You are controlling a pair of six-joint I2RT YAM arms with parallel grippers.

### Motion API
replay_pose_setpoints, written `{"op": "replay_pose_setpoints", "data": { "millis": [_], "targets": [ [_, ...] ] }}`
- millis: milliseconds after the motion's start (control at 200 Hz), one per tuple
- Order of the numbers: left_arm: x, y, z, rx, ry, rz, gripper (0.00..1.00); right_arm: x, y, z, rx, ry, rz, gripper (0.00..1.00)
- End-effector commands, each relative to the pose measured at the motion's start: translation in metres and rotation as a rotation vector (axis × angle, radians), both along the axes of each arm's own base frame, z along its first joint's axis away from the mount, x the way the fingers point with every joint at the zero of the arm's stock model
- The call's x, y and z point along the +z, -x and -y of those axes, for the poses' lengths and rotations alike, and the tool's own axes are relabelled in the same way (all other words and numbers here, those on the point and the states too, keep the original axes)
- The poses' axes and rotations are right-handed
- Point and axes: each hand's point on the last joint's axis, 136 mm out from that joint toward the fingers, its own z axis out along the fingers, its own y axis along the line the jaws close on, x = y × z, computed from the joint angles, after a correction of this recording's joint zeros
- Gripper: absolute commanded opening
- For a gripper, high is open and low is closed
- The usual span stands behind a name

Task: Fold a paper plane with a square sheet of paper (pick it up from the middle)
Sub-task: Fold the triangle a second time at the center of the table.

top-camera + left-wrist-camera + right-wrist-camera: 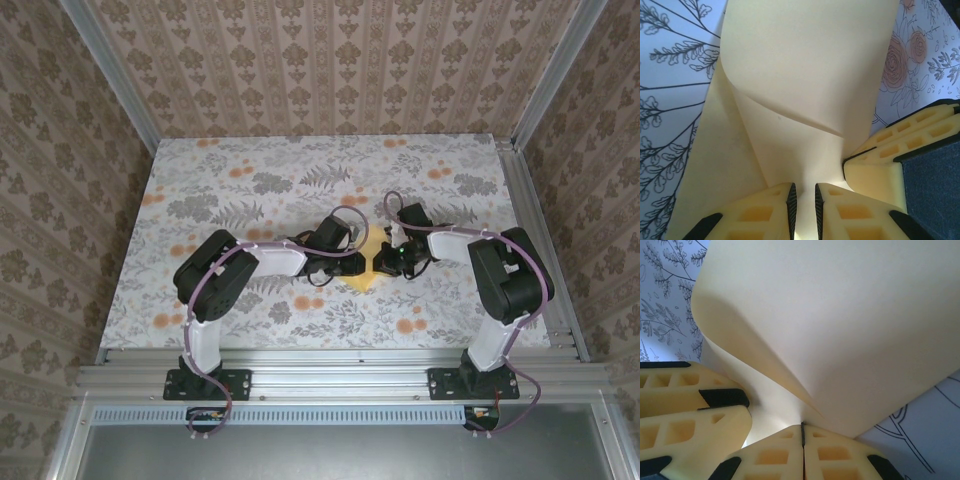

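I am in the middle of a fold, not at the pickup. The square sheet of paper [805, 60] sits at the centre of the flower-printed table [250, 190], between my two wrists. It is lifted off the surface and curled over itself in a soft, uncreased bend. My right gripper [802, 440] has its jaws pressed together, with the bottom of that curl running straight into the seam, so I judge it is clamped on the sheet's edge. My left gripper [803, 210] stands just beside it, almost touching, with its jaws a narrow slot apart. The paper comes down toward that slot, but I cannot tell whether any of it is caught there. No sharp crease shows anywhere yet, so the plane looks a long way off. Next, I think the raised flap has to be carried over until its edge lines up with the layer below, then pressed flat into a crease. That calls for a firm right pinch and a slow, level left hand, since thin paper pulled between two grips could buckle or tear.
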Motion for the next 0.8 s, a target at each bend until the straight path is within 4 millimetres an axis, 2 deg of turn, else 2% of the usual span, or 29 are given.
{"op": "replay_pose_setpoints", "data": {
  "millis": [0, 545, 795],
  "targets": [
    [0.006, -0.011, -0.011, 0.054, -0.019, 0.004, 0.22, -0.037, 0.018, 0.021, 0.010, 0.133, -0.076, 0.09],
    [0.009, -0.034, -0.002, 0.070, 0.039, -0.007, 0.22, -0.038, 0.019, 0.022, 0.018, 0.138, -0.073, 0.08],
    [0.037, -0.039, -0.007, 0.086, 0.042, 0.050, 0.22, -0.037, 0.020, 0.021, 0.022, 0.135, -0.074, 0.08]
  ]
}}
